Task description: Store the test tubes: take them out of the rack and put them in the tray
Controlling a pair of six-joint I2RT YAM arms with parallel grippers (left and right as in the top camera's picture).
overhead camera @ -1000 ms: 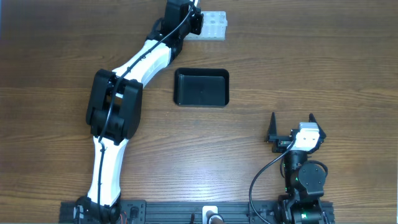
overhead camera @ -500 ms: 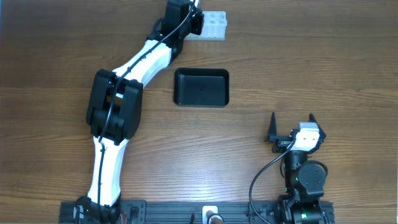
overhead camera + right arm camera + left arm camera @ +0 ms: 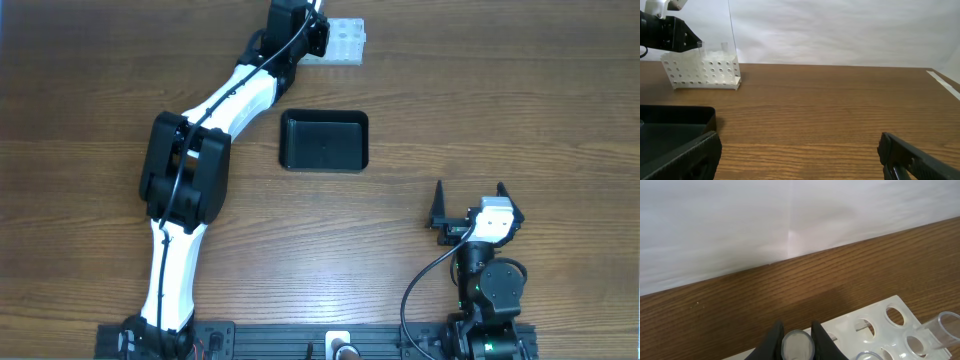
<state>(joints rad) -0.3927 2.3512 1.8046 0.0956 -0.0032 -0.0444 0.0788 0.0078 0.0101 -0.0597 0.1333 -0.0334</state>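
Jaws of the left gripper (image 3: 796, 341) clamp a clear plastic test tube (image 3: 798, 347) standing in the white plastic rack (image 3: 840, 325) below it; the right gripper (image 3: 470, 203) is open.

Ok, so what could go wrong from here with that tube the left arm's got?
The left gripper pinches the test tube near its rim, so it might slip or swing on the way to the tray. Nothing holds the rack down; a tilted pull could drag it along. A second tube stands nearby in the rack and might get knocked.
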